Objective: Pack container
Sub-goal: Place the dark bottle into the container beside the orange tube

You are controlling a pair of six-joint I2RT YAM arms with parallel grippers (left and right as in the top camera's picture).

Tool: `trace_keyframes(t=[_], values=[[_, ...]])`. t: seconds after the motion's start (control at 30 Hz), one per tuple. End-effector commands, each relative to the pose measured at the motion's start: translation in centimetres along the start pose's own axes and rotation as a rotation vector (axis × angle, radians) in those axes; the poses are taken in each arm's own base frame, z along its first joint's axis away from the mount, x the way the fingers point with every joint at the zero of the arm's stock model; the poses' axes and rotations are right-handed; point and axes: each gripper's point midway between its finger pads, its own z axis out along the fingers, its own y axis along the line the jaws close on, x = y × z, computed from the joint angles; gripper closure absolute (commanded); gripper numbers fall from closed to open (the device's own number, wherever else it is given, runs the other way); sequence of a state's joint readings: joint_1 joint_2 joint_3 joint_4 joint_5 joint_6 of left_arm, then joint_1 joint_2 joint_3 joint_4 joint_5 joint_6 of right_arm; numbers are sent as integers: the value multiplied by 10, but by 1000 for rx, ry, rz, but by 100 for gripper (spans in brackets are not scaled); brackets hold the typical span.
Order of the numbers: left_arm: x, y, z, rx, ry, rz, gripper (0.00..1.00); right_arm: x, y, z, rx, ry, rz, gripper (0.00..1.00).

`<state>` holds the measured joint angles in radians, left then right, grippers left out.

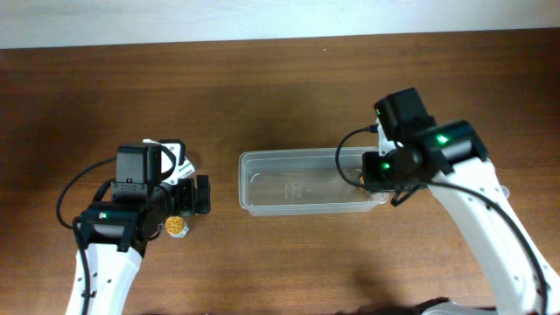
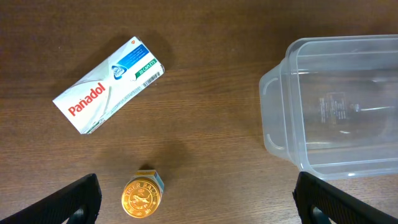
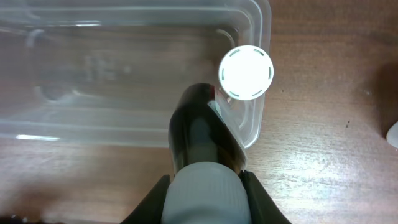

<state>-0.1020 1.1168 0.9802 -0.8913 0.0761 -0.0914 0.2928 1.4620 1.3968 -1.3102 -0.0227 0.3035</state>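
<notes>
The clear container [image 1: 297, 157] lies in the middle of the table; it also shows in the left wrist view [image 2: 280, 93] and the right wrist view [image 3: 93, 37]. My right gripper [image 3: 205, 196] is shut on a dark bottle [image 3: 199, 134] with a pale ribbed cap, held over the container's right end [image 1: 372, 175]. A round white disc-like object [image 3: 246, 72] sits at the container's right corner. My left gripper [image 2: 202, 205] is open and empty above a gold-lidded Tiger Balm jar [image 2: 143, 196], with a white Panadol box [image 2: 106, 93] beyond it.
In the overhead view the jar [image 1: 176, 227] and the Panadol box [image 1: 179, 159] lie left of the container, partly under my left arm. A small white thing [image 3: 393, 134] shows at the right edge of the right wrist view.
</notes>
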Motion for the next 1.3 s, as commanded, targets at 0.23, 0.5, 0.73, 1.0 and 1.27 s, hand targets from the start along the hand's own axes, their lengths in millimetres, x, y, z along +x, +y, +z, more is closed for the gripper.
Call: trace_keyframes(t=[0.23,0.5,0.73,1.0,1.27], values=[[-7,0,-5,7,-19,-9,1,9,-8,69,81,147,14,76],[-7,0,-5,5,-20,-10,1,16,-11,101,77,136,16,76],[-7,0,-5,5,-19,-10,1,17,-11,103,76,136,16,63],[-7,0,-5,5,-20,-9,1,0,-5,58,47,33,16,62],[-7,0,-5,4,-20,-9,1,-34,-44,-50,83,-253,197,44]])
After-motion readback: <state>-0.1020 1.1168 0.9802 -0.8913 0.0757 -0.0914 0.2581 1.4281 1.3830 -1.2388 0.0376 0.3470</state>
